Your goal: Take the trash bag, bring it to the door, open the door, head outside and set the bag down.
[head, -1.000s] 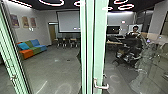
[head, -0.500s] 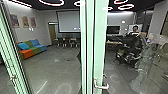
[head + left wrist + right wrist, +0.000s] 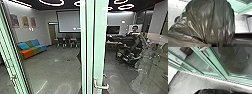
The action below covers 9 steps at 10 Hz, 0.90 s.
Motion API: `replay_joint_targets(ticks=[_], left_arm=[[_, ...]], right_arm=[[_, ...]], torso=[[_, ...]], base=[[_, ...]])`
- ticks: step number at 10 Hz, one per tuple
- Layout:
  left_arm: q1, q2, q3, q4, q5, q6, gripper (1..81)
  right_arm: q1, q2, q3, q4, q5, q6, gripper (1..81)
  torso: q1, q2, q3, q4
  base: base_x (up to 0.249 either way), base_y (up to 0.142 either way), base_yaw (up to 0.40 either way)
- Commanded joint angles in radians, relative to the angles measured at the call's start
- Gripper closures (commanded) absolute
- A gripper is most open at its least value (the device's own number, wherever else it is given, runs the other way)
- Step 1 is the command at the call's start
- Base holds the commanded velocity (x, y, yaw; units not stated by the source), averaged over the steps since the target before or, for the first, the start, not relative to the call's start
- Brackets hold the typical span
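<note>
And there it was, the crinkled dark plastic trash bag point(image 3: 209, 22) bulging close by my left wrist camera, the green-framed glass door point(image 3: 100, 45) ahead! How open either end effector was, or its hold, I couldn't tell.

Robot's dark plate point(image 3: 244, 41), partly visible in the left wrist view, straight-edged, black along its border, dull grey across its face, finer detail indistinct.

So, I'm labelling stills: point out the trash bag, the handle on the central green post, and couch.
Trash bag point(image 3: 209, 21), left wrist view: wrinkled side.
Handle point(image 3: 102, 87), head view: horizontal bar.
Couch point(image 3: 36, 50), head view: green seat.
</note>
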Motion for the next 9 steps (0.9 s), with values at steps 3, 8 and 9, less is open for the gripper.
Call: replay_joint_targets(ticks=[3, 8, 9], left_arm=[[-0.050, -0.002, 0.017, -0.004, 0.071, 0.001, 81.1], [-0.050, 0.002, 0.014, -0.011, 0.070, 0.001, 81.1], [-0.050, 0.002, 0.013, -0.012, 0.070, 0.001, 81.1]], right_arm=[[0.358, -0.059, 0.026, 0.077, -0.256, 0.319, 1.0], [0.485, 0.050, -0.011, 0.012, -0.373, 0.522, 1.0], [0.493, 0.074, -0.028, -0.003, -0.375, 0.554, 1.0]], torso=[[0.000, 0.000, 0.000, 0.000], [0.000, 0.000, 0.000, 0.000], [0.000, 0.000, 0.000, 0.000]], base=[[0.000, 0.000, 0.000], [0.000, 0.000, 0.000], [0.000, 0.000, 0.000]])
